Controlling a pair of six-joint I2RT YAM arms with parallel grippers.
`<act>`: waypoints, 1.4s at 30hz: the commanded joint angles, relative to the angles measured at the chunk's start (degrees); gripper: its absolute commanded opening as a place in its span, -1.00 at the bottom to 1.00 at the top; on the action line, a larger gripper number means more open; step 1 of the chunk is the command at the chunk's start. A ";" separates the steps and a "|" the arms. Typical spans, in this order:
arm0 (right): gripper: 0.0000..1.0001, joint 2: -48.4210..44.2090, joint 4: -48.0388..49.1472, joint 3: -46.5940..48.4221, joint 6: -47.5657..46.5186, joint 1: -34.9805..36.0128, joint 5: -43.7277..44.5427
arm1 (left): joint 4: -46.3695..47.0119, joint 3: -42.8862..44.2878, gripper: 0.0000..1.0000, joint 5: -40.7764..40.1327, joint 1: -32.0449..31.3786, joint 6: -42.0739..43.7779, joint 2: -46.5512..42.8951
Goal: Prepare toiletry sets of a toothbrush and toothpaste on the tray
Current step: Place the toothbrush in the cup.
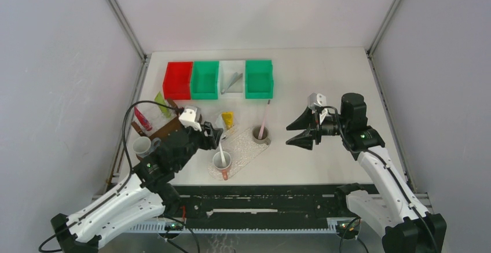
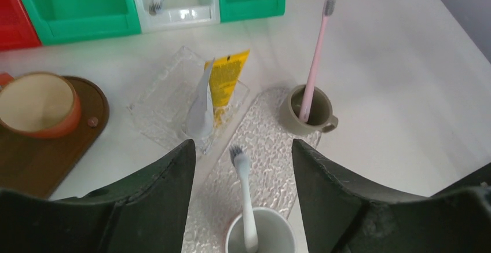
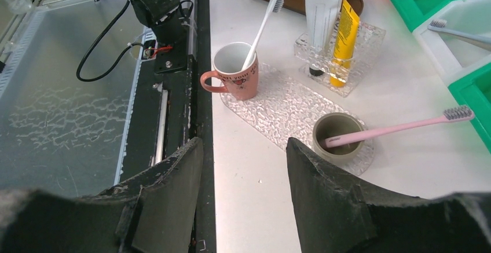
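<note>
Left end effector [image 2: 241, 149] spread over white toothbrush [image 2: 246, 204], apparently not touching; right end effector [image 3: 243, 144] spread.

White toothbrush [image 2: 244, 192] stands bristles-up in the pinkish mug [image 3: 234, 76] at one end of the clear bumpy tray [image 2: 266, 149], and the pink toothbrush [image 2: 314, 62] leans bristles-up in the grey cup [image 2: 307, 117] at the other end. Yellow tube [image 2: 227, 82] and white tube [image 2: 201, 105] stand cap-down, side by side in a clear holder [image 2: 156, 105] just beside the tray
</note>
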 commanded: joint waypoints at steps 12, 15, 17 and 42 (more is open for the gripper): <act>0.26 -0.21 2.37 0.36 1.36 -0.33 6.87 | 8.60 23.13 0.34 22.10 15.91 7.73 21.93; 0.26 -0.01 3.63 0.36 3.35 -0.34 12.27 | 7.20 28.46 0.34 26.09 19.09 8.63 29.04; 0.26 0.23 4.61 0.31 4.89 -0.26 16.81 | 4.88 33.08 0.34 27.63 21.60 9.69 33.98; 0.28 4.13 13.87 -0.25 17.52 6.11 61.03 | -34.19 91.96 0.11 20.49 26.10 26.16 92.82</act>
